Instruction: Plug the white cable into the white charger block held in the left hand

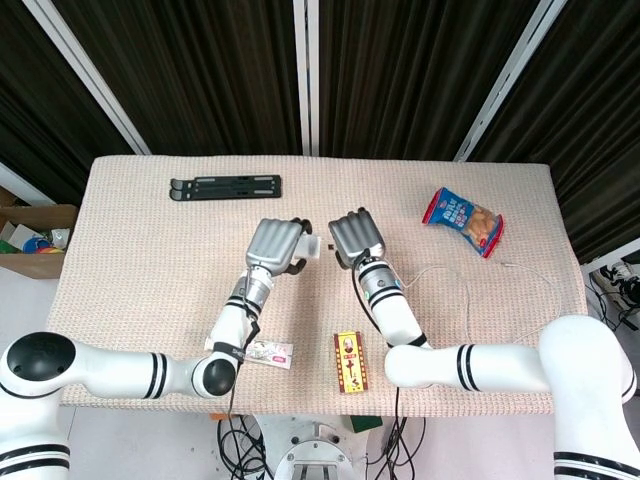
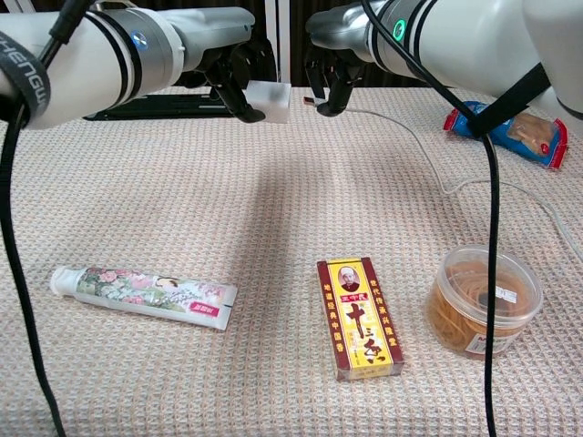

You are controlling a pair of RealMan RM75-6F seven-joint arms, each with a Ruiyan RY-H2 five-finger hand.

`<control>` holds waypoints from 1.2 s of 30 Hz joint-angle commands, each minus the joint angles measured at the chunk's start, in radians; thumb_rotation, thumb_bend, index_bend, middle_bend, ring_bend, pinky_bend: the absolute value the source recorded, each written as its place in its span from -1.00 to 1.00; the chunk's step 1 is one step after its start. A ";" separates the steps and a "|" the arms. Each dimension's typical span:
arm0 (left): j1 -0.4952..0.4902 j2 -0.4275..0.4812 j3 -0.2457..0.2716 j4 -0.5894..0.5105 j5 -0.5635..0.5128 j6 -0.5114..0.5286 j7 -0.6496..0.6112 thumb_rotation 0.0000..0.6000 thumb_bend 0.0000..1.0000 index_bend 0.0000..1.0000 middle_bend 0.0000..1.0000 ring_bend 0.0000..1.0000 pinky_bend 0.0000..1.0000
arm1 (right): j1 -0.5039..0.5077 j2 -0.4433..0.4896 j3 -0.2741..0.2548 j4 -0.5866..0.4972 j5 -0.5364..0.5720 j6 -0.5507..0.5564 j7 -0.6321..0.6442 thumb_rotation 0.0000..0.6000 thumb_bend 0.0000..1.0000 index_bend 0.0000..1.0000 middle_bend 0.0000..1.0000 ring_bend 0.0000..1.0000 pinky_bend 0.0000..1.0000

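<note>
My left hand (image 1: 275, 242) (image 2: 239, 71) holds the white charger block (image 2: 273, 99) (image 1: 311, 245) above the middle of the table, its free face turned toward my right hand. My right hand (image 1: 352, 235) (image 2: 330, 75) pinches the plug end of the white cable (image 2: 435, 164) (image 1: 470, 300) a short way to the right of the block; a small gap shows between plug and block. The cable trails right across the cloth in a loop toward the table's right edge.
On the woven cloth lie a toothpaste tube (image 2: 146, 293), a red-and-yellow box (image 2: 357, 316), a clear tub of rubber bands (image 2: 482, 299), a blue snack bag (image 2: 510, 127) and a black stand (image 1: 226, 186) at the back left.
</note>
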State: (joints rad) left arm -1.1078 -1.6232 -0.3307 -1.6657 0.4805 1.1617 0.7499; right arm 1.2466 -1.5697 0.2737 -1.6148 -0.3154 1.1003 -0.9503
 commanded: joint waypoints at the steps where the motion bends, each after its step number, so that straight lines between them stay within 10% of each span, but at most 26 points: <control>1: -0.005 -0.004 -0.005 0.002 -0.007 -0.001 0.002 1.00 -0.38 0.15 0.12 0.44 0.70 | 0.005 -0.006 0.000 0.006 0.002 -0.002 -0.002 1.00 1.00 0.52 0.22 -0.25 -0.32; 36: -0.086 -0.023 -0.029 0.020 -0.155 0.027 0.121 1.00 -0.38 0.15 0.12 0.45 0.71 | 0.052 -0.062 0.011 0.060 0.054 0.015 -0.048 1.00 1.00 0.52 0.22 -0.20 -0.36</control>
State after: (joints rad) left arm -1.1920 -1.6455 -0.3587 -1.6473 0.3270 1.1875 0.8698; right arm 1.2977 -1.6313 0.2842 -1.5554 -0.2615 1.1142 -0.9984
